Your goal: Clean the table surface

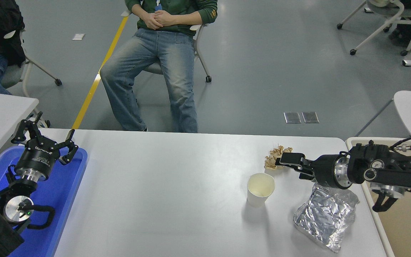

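my right end effector (pixel 284 160): moving well above the worktop; fingers parted
my right arm (pixel 376 171): in from right edge, above foil bag (pixel 325 217)
paper cup (pixel 260 189): upright, just beside the crumpled brown paper, near side
worktop (pixel 162 192): wide white surface, spans the centre
my left end effector (pixel 45 141): fingers spread, parked over blue tray (pixel 66 189), lower left
person (pixel 162 60): seated beyond far edge

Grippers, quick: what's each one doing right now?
Left gripper: open, empty, parked over the blue tray.
Right gripper: moving above the worktop; open.
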{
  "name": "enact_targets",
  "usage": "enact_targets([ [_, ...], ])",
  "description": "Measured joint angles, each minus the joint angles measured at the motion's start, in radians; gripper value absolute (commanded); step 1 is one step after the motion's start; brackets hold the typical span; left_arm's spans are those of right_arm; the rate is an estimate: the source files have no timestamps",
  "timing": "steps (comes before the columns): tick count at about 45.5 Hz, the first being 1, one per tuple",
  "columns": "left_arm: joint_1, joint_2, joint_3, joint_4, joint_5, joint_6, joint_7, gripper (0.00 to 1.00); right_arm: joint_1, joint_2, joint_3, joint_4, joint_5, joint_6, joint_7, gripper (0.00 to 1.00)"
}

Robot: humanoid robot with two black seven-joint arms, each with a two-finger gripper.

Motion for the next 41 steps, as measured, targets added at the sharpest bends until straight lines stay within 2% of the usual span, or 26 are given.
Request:
enact_targets([
  [41, 0.0, 0.0, 0.0, 0.0, 0.0, 0.0, 0.0, 1.0, -0.063, 0.139, -0.042, -0.103, -0.004, -0.004, -0.021, 1.0],
])
